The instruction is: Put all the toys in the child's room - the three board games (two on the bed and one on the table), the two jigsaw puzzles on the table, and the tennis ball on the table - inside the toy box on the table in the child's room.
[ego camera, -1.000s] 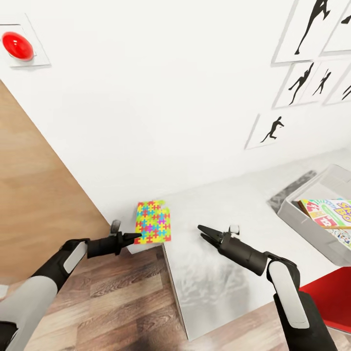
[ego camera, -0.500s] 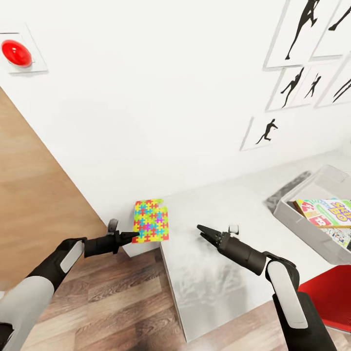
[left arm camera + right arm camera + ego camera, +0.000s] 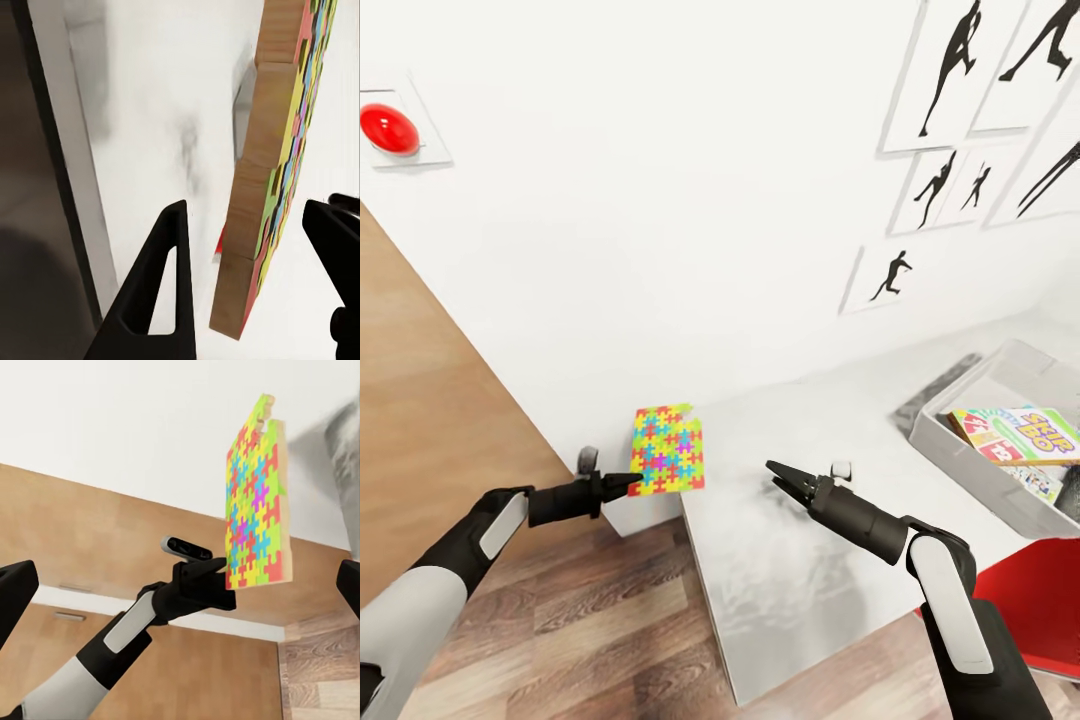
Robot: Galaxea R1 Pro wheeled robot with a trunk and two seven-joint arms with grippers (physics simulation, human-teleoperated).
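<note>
White wall (image 3: 660, 200) (silhouette pictures (image 3: 945, 70)), plank floor (image 3: 580, 620)

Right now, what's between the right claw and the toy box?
Only bare table top: in the head view nothing lies between the right claw and the toy box.

A glossy, pale grey speckled table (image 3: 790, 590) is set against the white wall. At its right end the toy box (image 3: 960, 455) is seen, with colourful game boxes (image 3: 1015, 440) inside. At its left far corner the jigsaw puzzle (image 3: 667, 451) is seen.
</note>
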